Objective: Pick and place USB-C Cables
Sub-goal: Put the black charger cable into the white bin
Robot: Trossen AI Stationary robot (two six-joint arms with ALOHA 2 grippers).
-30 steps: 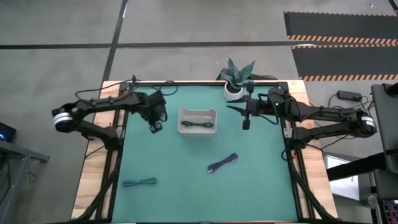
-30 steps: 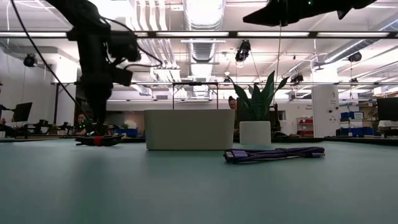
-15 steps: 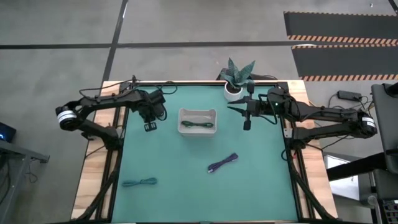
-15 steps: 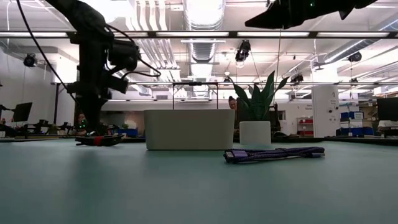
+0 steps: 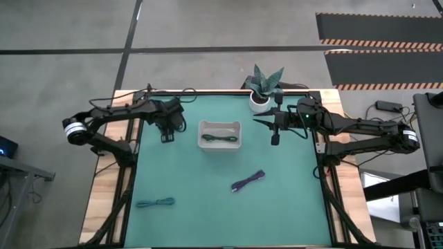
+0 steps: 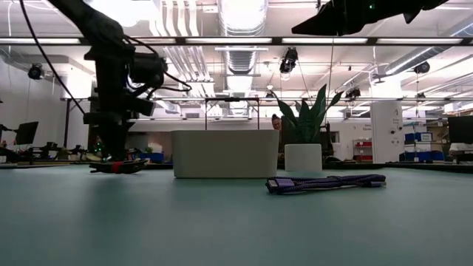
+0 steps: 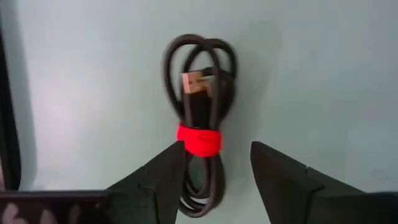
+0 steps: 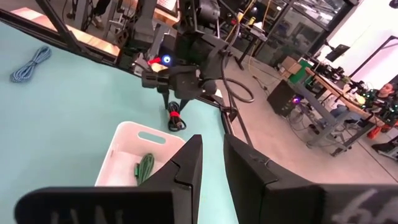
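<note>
The red-and-black cable [image 7: 200, 112], coiled and bound by a red band [image 7: 199, 139], lies flat on the green mat near the table's far left. My left gripper [image 7: 214, 149] stands open just over it, one finger on each side of the band; I cannot tell whether either finger touches it. The dark green cable [image 5: 220, 139] lies in the white tray [image 5: 219, 126]. The purple cable [image 5: 248, 181] and the teal cable [image 5: 155, 203] lie on the mat. My right gripper [image 8: 211, 140] hovers right of the tray, fingers slightly apart, with nothing between them.
A potted plant [image 5: 261, 97] stands at the far edge, between the tray and my right arm. Open mat stretches across the middle and near side of the table [image 5: 208, 221]. The room beyond holds benches and equipment.
My left gripper has moved a little toward the table's left and far edges and has come down over the red-and-black cable. The cables and the tray have stayed where they were.
</note>
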